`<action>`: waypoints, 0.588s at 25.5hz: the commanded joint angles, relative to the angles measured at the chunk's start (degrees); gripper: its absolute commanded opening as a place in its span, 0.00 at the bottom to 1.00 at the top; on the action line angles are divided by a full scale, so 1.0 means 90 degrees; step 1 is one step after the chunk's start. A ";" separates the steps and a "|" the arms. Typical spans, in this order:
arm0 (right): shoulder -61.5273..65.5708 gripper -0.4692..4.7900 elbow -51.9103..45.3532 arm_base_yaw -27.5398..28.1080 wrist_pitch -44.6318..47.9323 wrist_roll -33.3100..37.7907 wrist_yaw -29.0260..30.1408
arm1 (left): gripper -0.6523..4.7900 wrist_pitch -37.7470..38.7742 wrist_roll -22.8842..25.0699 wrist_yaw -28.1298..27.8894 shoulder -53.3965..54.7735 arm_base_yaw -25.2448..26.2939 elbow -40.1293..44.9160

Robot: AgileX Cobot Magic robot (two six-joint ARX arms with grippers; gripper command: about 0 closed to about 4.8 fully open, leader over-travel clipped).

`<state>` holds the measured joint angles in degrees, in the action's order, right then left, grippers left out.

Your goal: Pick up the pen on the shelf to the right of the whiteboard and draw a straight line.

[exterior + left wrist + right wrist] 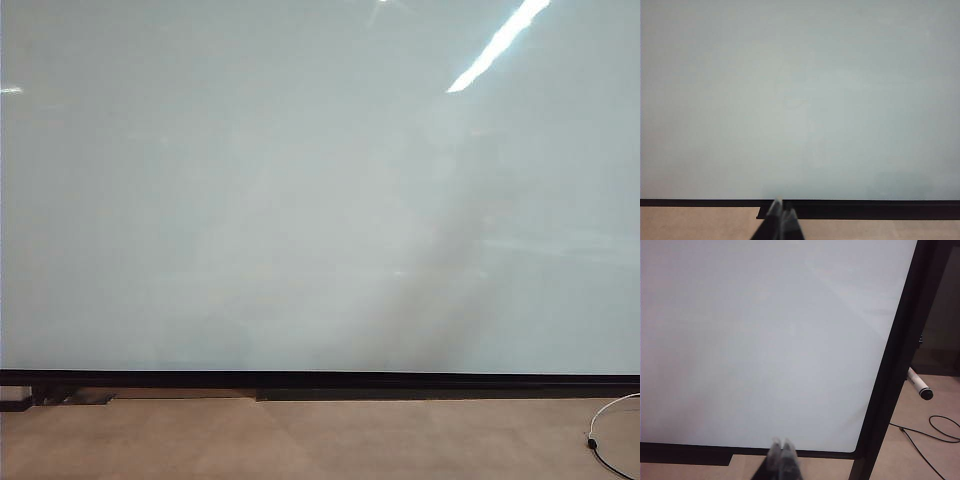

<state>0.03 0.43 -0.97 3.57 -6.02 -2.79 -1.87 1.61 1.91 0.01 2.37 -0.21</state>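
The whiteboard (300,200) is a large glossy pale board with a black strip along its lower edge, and it fills every view; its surface is blank. In the right wrist view the pen (918,384), whitish with a dark tip, sticks out just beyond the board's black right frame (892,365). What it rests on is hidden behind that frame. My right gripper (781,444) is shut and empty, well short of the board and far from the pen. My left gripper (782,207) is also shut with nothing in it, facing the whiteboard (800,100). Neither gripper shows in the exterior view.
Tan floor (300,440) runs below the board. A black cable (935,427) loops on the floor past the board's right frame, and a white cable (605,420) lies at the exterior view's lower right. A ceiling light reflects in the board (497,45).
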 commanded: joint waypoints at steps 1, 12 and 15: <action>0.0002 0.10 -0.0046 -0.0002 0.0061 0.0027 0.0015 | 0.11 -0.0044 -0.0017 -0.0022 0.0000 -0.0002 -0.0022; 0.0000 0.10 -0.0046 -0.0002 -0.0177 0.0029 0.0017 | 0.11 -0.0044 -0.0017 -0.0022 0.0000 -0.0002 -0.0022; 0.0002 0.11 -0.0046 -0.0002 -0.0151 0.0231 0.0070 | 0.11 -0.0046 -0.0017 -0.0024 0.0000 -0.0002 -0.0022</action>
<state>0.03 0.43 -0.97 1.26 -5.78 -2.76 -1.87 1.61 1.91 0.01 2.37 -0.21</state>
